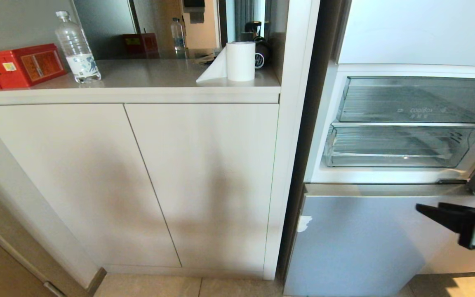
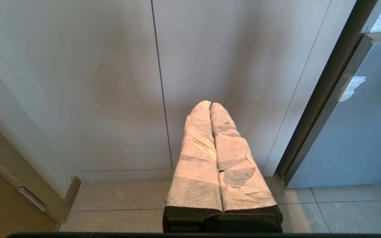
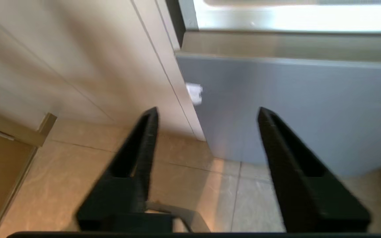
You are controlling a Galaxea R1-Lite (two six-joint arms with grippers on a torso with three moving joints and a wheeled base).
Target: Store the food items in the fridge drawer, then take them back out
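While the fridge (image 1: 386, 231) stands with its upper door swung wide, I take it as my landmark. Left of the fridge is the pale cabinet (image 1: 138, 181), two shut doors, with a worktop (image 1: 151, 74) on top. Inside the fridge, the upper clear bin (image 1: 419, 101) has faint lettering on its front; directly under it sits the fridge drawer (image 1: 398, 146), clear, ribbed floor, nothing visible inside. Below that is the grey lower fridge door (image 1: 365, 243), shut, a white sticker near its left edge. I see no red fruits in any view.

On the worktop, farthest from the fridge: red box (image 1: 19, 66), then water bottle (image 1: 76, 45); paper roll (image 1: 239, 61) stands nearest the fridge.

My right gripper (image 3: 207, 114) hangs in front of the lower fridge door, fingers spread apart, nothing between them. My left gripper (image 2: 210, 105) faces the cabinet left of the fridge, well above the floor tiles, its wrapped fingers pressed together, holding nothing.
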